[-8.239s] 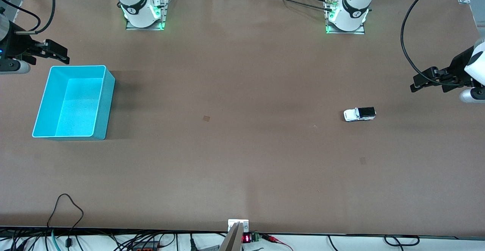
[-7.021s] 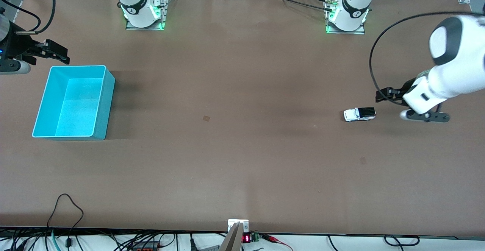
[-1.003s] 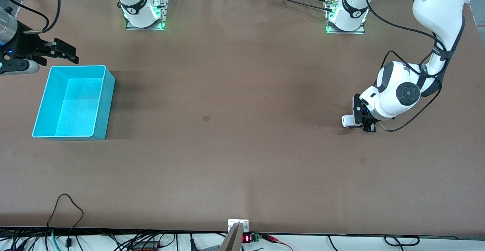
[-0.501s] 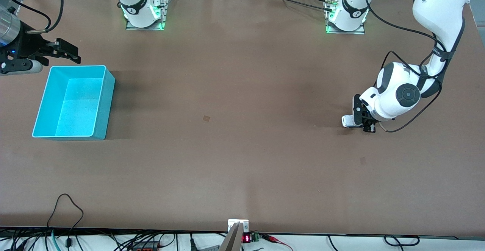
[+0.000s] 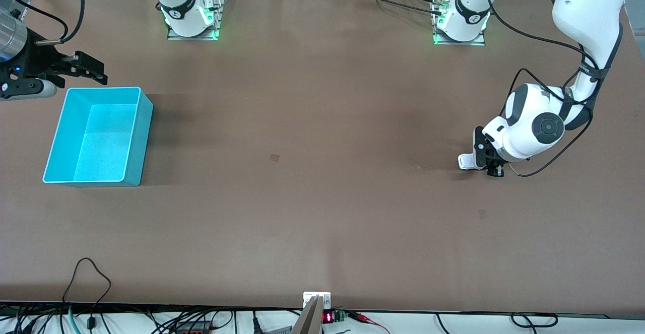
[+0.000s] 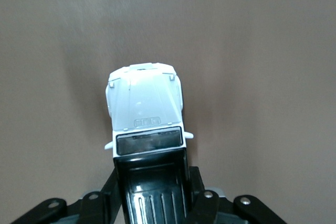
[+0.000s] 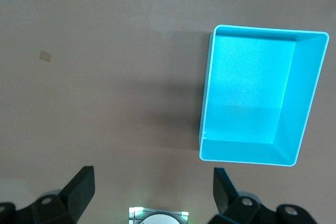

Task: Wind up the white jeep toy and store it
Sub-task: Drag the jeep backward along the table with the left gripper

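Observation:
The white jeep toy (image 5: 464,161) is at table level near the left arm's end of the table. My left gripper (image 5: 487,160) is down on it, shut on its black ribbed rear. In the left wrist view the jeep (image 6: 146,108) points its white hood away from the gripper (image 6: 152,195), and the black fingers (image 6: 198,203) press its sides. My right gripper (image 5: 94,71) is open and empty, and waits in the air by the turquoise bin's (image 5: 144,137) farther corner. In the right wrist view the right gripper (image 7: 152,184) is wide open, with the bin (image 7: 308,98) empty below.
A small dark mark (image 5: 274,157) lies mid-table and another (image 5: 482,213) lies nearer the front camera than the jeep. The arm bases (image 5: 191,16) stand along the table's farther edge. Cables (image 5: 90,273) lie at the near edge.
Over the earlier frames the left arm came down and shut on the jeep. In the last second the gripper and jeep have slid slightly toward the left arm's end. The right gripper barely moved.

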You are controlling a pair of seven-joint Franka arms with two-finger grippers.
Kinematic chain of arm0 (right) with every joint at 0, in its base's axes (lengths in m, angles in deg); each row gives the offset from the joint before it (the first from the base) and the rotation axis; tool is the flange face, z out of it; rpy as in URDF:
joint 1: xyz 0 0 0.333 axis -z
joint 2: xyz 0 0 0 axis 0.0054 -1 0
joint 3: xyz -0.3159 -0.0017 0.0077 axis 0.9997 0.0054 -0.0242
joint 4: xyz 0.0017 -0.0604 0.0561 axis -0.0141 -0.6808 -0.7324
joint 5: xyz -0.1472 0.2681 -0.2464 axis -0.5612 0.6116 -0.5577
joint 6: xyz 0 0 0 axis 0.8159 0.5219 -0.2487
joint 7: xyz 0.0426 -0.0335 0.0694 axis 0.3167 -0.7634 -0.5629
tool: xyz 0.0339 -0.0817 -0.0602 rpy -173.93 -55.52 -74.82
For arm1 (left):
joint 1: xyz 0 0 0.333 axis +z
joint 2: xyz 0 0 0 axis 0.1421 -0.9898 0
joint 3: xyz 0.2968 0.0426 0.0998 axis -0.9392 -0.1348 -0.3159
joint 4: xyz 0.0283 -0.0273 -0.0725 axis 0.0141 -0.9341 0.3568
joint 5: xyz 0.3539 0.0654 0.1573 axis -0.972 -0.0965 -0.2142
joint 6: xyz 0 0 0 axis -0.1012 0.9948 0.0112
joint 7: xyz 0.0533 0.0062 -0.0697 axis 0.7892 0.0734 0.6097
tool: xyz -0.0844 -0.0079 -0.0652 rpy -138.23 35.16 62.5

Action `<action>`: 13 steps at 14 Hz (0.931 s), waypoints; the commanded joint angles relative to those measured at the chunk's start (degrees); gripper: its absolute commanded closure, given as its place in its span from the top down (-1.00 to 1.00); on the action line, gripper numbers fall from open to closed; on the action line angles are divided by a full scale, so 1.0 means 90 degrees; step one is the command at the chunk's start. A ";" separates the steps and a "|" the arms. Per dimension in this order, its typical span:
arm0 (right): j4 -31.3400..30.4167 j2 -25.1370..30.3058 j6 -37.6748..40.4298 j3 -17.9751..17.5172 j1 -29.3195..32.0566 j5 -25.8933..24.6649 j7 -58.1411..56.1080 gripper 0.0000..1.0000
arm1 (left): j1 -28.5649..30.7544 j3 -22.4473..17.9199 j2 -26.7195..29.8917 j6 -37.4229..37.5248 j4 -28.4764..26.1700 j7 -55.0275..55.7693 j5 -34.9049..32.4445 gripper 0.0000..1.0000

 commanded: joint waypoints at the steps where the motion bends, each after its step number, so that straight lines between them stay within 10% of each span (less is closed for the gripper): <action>1: 0.0118 -0.0050 0.0047 0.0005 0.0001 0.0109 0.0036 1.00 | 0.0260 -0.0038 -0.0727 -0.0281 0.0475 -0.0023 -0.0500 -0.54; 13: 0.0118 -0.0050 0.0037 0.0005 -0.0009 0.0118 0.0036 1.00 | 0.1032 -0.0038 -0.1001 -0.0301 0.0730 -0.0764 -0.0706 -0.54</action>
